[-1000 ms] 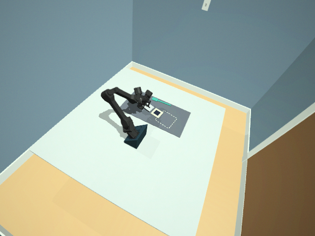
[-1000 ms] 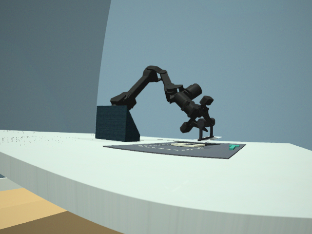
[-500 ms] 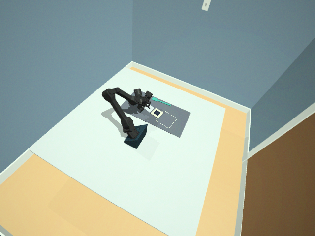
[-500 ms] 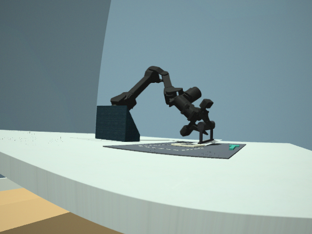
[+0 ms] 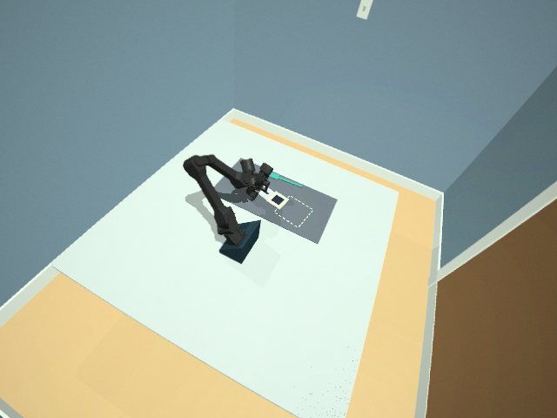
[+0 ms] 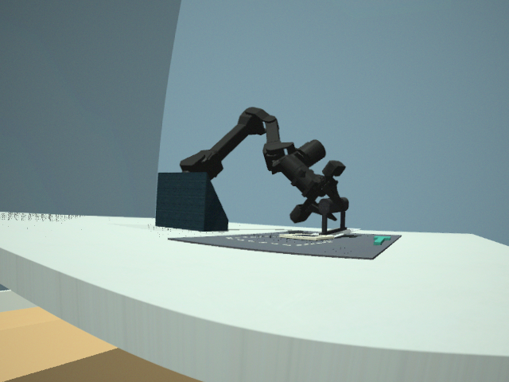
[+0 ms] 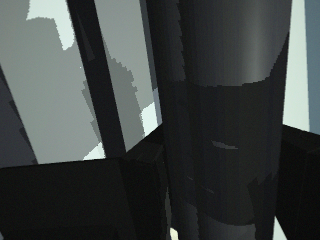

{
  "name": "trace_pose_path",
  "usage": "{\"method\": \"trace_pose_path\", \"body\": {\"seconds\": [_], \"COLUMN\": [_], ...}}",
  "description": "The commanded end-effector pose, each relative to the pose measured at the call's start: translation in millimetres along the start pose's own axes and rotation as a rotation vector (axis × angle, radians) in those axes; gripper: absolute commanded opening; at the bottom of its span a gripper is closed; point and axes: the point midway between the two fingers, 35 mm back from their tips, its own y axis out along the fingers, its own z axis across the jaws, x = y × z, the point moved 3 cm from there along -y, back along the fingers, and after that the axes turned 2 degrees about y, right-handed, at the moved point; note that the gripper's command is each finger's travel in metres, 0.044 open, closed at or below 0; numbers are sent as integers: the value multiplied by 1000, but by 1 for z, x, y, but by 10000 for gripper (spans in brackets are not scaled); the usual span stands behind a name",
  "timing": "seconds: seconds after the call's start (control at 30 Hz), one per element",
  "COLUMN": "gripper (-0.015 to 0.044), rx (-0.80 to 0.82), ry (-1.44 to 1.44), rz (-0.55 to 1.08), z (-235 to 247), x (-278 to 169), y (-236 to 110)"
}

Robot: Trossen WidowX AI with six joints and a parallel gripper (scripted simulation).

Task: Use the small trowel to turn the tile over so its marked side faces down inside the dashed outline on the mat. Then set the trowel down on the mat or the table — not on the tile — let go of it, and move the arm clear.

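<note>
The tile point(image 5: 278, 199) point(image 6: 306, 236) lies on the mat, its dark square mark facing up within a cream border. It is at the near-arm edge of the dashed outline point(image 5: 305, 219), mostly outside it. My gripper point(image 5: 265, 191) point(image 6: 333, 231) is low over the mat beside the tile, shut on the small trowel. The pale trowel blade point(image 5: 270, 193) point(image 6: 342, 232) shows low at the fingertips, reaching to the tile's side. Whether its edge is under the tile or only against it, I cannot tell. The trowel's handle is hidden by the gripper.
A long teal tool point(image 5: 290, 180) point(image 6: 381, 239) lies on the mat point(image 5: 317, 226) point(image 6: 357, 251) along its far edge, close to my gripper. The arm's dark base point(image 5: 243, 245) point(image 6: 183, 201) stands on the white table point(image 5: 193, 287) point(image 6: 246, 279). Dark gripper parts fill most of the wrist view.
</note>
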Motion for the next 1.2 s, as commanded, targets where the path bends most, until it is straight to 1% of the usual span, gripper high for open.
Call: {"method": "trace_pose_path", "body": {"seconds": [0.0, 0.33, 0.57, 1.17], "gripper": [0, 0, 0, 0], "rx": [-8, -9, -11, -11], "ry": [6, 6, -59, -76], "rz": [10, 10, 65, 80], "z": [-3, -4, -8, -37], "x": [-10, -25, -17, -36], "y": [-1, -3, -7, -31]}}
